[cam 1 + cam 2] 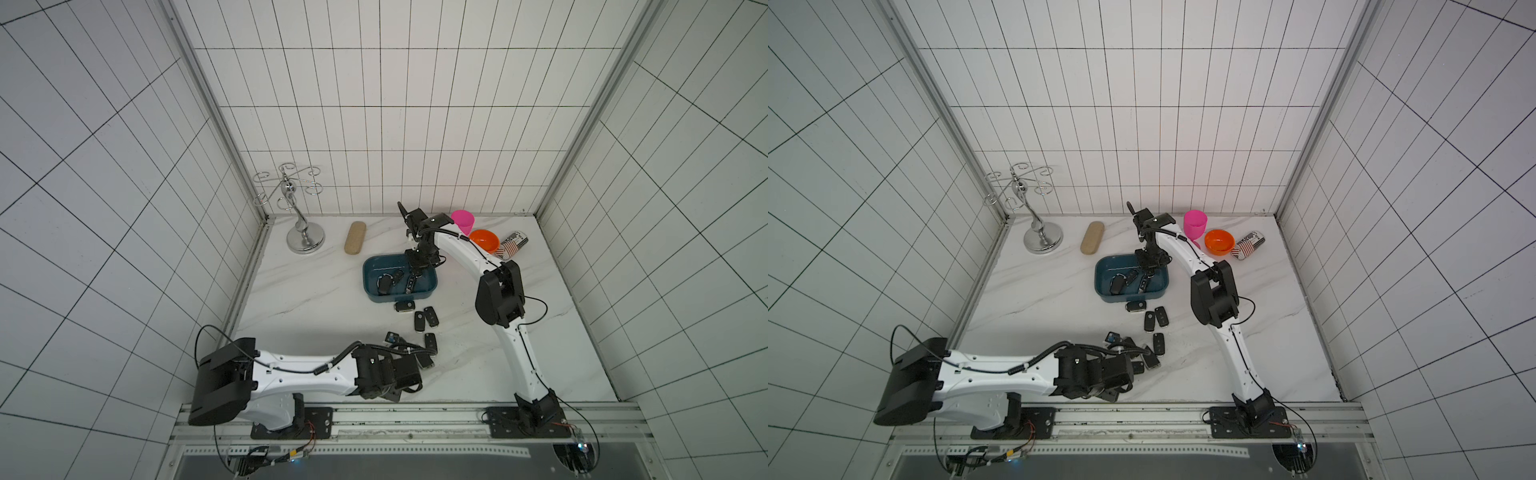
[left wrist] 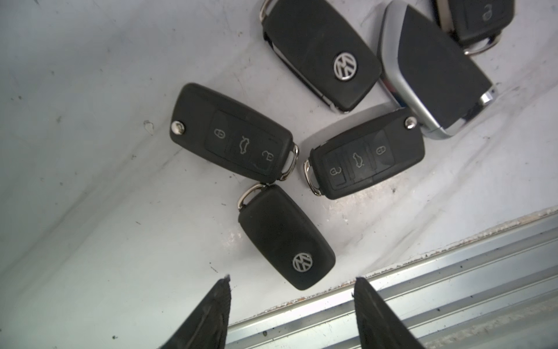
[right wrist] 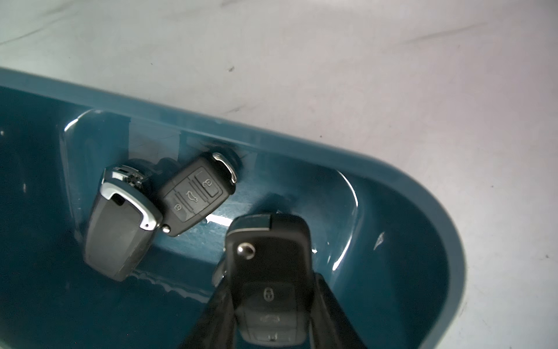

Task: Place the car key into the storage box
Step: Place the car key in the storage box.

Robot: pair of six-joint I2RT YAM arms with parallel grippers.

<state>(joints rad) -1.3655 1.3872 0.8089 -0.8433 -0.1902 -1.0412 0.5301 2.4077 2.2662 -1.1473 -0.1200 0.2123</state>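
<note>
The key (image 3: 268, 281) is clenched in the right fingers (image 3: 214, 317), held above the box (image 3: 392, 169) floor beside two keys (image 3: 120, 229). Released tilted, it may knock them or hop the rim. The left fingers (image 2: 211, 317) hang released and empty over loose keys (image 2: 283, 235) on the surface (image 2: 90, 151).
</note>
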